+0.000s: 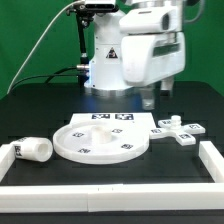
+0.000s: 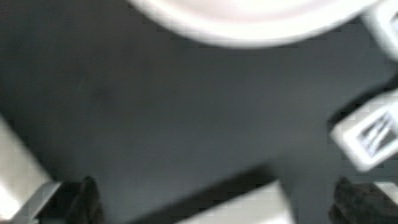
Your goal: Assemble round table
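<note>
The large rimmed round disc (image 1: 100, 139) lies flat on the black table, with square tags on its top. The short cylinder leg (image 1: 34, 149) lies on its side at the exterior view's left, by the border wall. The cross-shaped foot piece (image 1: 179, 130) lies at the right. My gripper (image 1: 148, 99) hangs above the table behind the disc, between disc and foot piece, touching neither. In the wrist view its dark fingertips (image 2: 363, 203) stand wide apart with black table and the end of a white block between them, the gripper (image 2: 217, 204) open and empty. The disc's edge (image 2: 228, 20) and the foot piece (image 2: 374, 132) show blurred.
The marker board (image 1: 117, 120) lies behind the disc, partly under it. Long white border walls (image 1: 110, 167) run along the front and both sides of the work area. The robot's white base (image 1: 108, 66) stands at the back, with a cable on the left.
</note>
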`<state>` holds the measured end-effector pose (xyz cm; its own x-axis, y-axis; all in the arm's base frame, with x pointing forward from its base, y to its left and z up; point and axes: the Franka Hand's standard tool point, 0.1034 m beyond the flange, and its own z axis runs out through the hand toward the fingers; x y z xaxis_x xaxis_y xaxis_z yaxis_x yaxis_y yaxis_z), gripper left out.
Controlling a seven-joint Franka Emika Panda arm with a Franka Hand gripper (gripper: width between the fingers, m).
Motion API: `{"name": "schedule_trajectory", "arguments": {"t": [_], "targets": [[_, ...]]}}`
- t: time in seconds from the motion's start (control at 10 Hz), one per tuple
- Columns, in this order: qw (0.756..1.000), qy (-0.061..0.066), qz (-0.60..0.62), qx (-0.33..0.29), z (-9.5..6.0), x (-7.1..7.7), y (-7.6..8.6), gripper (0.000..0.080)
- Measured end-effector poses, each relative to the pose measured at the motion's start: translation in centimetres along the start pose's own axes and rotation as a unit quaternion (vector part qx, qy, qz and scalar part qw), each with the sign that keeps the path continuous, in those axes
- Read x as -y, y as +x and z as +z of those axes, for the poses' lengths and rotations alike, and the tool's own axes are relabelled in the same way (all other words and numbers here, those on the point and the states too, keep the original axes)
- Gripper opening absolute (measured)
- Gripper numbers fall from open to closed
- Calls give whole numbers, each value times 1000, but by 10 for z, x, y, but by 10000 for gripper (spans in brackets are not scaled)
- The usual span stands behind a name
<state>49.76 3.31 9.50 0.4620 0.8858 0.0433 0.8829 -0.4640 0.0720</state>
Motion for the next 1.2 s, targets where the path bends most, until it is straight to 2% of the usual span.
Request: {"name": "schedule_trajectory", "arguments": {"t": [0.1, 0.2, 0.3, 0.5, 0.6, 0.7, 0.9, 1.0, 1.2], "targets": [[1000, -3, -9, 3, 2, -6, -24, 650], [1000, -4, -19, 4, 5, -8, -41, 649], [1000, -5, -25, 1, 3, -14, -45, 649], [1000, -4, -20, 1, 4, -13, -44, 650], [1000, -1, -26, 4, 8, -13, -51, 650], [1000, 7, -15, 9, 18, -12, -65, 650], [1000, 9, 2, 11, 43, 8, -86, 650], [1000, 21, 10, 17, 54, 14, -94, 650], [1000, 23, 8, 15, 62, 18, -93, 650]]}}
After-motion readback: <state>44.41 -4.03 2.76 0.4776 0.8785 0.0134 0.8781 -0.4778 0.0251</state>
